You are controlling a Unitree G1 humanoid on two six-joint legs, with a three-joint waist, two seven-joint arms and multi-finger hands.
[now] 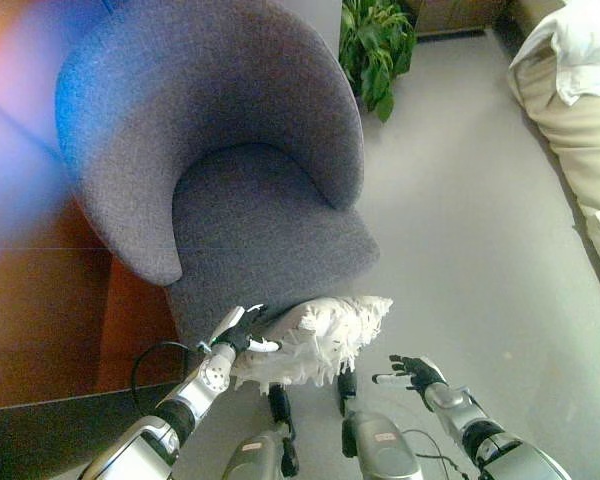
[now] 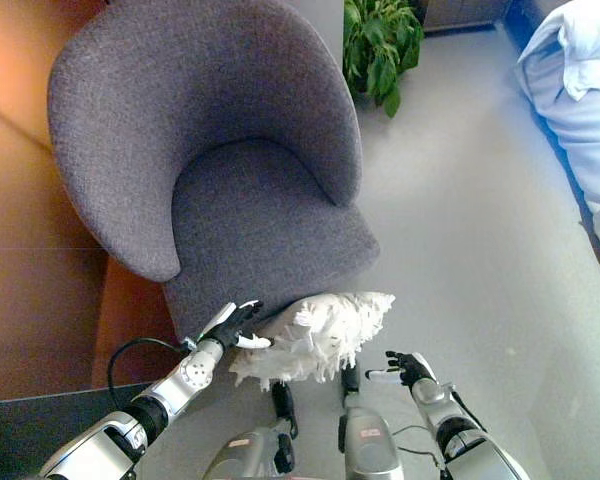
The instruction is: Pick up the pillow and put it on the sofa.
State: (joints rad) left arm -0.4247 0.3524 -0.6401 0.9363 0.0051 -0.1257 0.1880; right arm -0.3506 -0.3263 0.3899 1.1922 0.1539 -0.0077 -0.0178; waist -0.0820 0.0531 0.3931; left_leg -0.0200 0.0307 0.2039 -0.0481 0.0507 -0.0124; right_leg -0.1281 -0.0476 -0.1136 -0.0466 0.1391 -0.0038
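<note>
A white shaggy pillow (image 1: 315,338) rests just in front of the grey armchair's (image 1: 230,170) seat edge, low in both eye views. My left hand (image 1: 244,331) comes in from the lower left and reaches the pillow's left end, fingers spread open. My right hand (image 1: 412,372) hovers to the right of the pillow and a little lower. It is apart from the pillow, with its fingers spread and holding nothing. The pillow's underside is hidden.
A potted green plant (image 1: 375,45) stands behind the armchair on the grey floor. A beige sofa (image 1: 580,130) with a white cushion (image 1: 585,45) on it runs along the right edge. A brown wooden wall (image 1: 30,300) is close on the left.
</note>
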